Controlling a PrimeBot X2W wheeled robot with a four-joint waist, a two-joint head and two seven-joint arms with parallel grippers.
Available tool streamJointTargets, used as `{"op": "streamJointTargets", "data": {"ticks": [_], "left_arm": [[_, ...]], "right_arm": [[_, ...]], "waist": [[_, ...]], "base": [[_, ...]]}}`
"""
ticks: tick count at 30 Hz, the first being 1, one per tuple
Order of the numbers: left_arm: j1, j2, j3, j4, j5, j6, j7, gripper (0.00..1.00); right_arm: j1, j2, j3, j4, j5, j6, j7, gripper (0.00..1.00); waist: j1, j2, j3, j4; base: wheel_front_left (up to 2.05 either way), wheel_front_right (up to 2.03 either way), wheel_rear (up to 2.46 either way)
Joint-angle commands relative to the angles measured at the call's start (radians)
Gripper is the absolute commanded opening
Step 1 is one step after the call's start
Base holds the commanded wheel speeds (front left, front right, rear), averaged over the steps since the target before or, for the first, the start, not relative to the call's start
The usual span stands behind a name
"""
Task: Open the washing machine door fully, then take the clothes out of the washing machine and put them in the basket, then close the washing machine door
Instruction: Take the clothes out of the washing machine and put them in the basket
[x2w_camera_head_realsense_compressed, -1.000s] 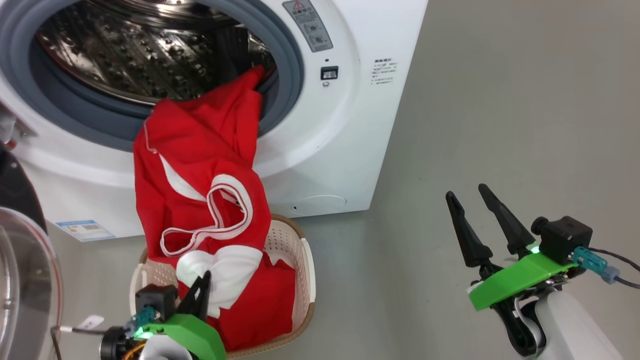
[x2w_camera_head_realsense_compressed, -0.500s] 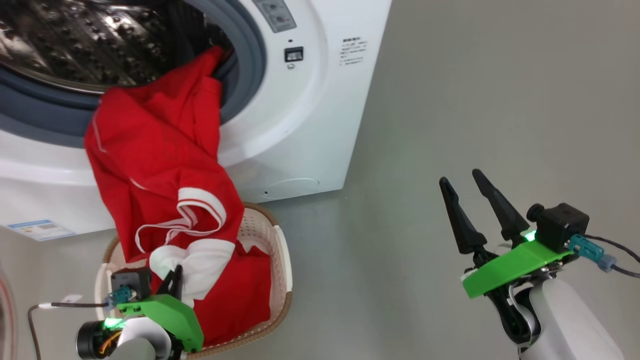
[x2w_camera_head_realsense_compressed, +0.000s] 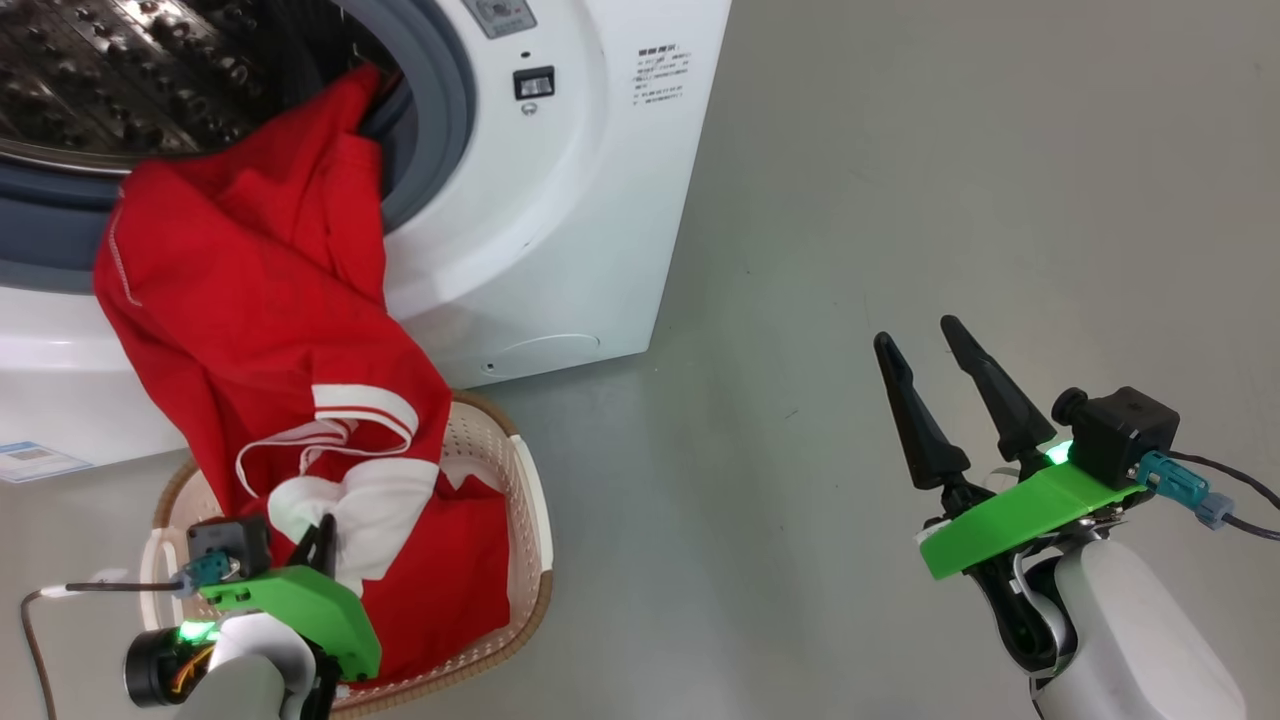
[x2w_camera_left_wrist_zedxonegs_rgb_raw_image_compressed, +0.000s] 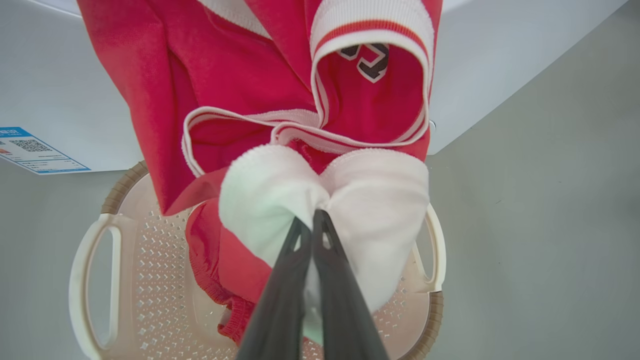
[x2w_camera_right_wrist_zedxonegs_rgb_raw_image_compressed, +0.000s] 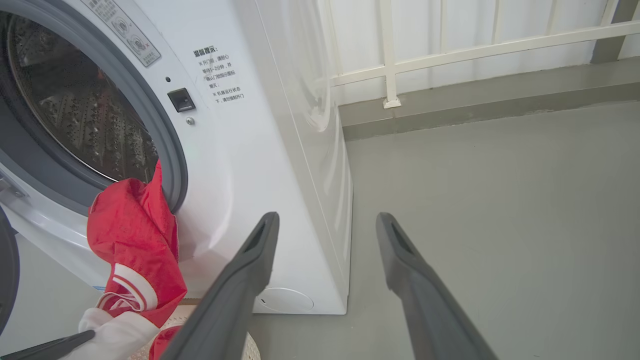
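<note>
The washing machine stands with its steel drum exposed. A sliver of the washing machine door's black rim shows at the left of the right wrist view. The red clothes hang from the drum's lower lip down into the cream basket on the floor in front. My left gripper is shut on a white part of the clothes just above the basket. Off to the right, my right gripper stands open over bare floor, holding nothing.
The machine's front carries a blue label low on the left and a small round cover beside the basket. Grey floor stretches to the right. A white railing and wall stand behind the machine's side.
The head camera has swung, sliding the machine and basket left in the picture. My left gripper stays shut on the white cloth over the basket. The right gripper stays open.
</note>
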Motion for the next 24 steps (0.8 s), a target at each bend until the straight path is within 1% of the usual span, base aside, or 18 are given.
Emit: {"op": "streamJointTargets", "data": {"ticks": [1, 2, 3, 13, 24], "left_arm": [[-0.025, 0.033, 0.036, -0.005, 0.01, -0.009, -0.013, 0.49], [-0.024, 0.034, 0.04, -0.005, 0.011, -0.011, -0.013, 0.91], [-0.023, 0.034, 0.046, -0.007, 0.01, -0.013, -0.013, 1.0], [0.001, 0.046, 0.082, -0.069, 0.035, -0.025, -0.014, 1.0], [0.073, 0.059, 0.144, -0.251, 0.087, -0.033, -0.014, 1.0]], "right_arm": [[-0.005, 0.004, 0.016, -0.024, -0.011, 0.002, -0.005, 1.0], [-0.005, 0.006, 0.015, -0.023, -0.012, 0.002, -0.005, 1.0], [-0.004, 0.007, 0.013, -0.022, -0.012, 0.002, -0.005, 1.0], [0.002, 0.012, 0.0, -0.022, -0.014, 0.002, -0.005, 1.0], [0.015, 0.0, -0.013, -0.026, -0.015, 0.002, -0.005, 1.0]], "waist": [[0.0, -0.0001, -0.002, 0.0], [0.0, -0.0001, -0.003, 0.001], [0.0, -0.0001, -0.005, 0.002], [0.0, -0.0001, -0.018, 0.032], [0.0, -0.0001, -0.044, 0.083]], "base": [[0.0, 0.0, 0.0], [0.0, 0.0, 0.0], [0.0, 0.0, 0.0], [0.0, 0.0, 0.0], [0.0, 0.0, 0.0]]}}
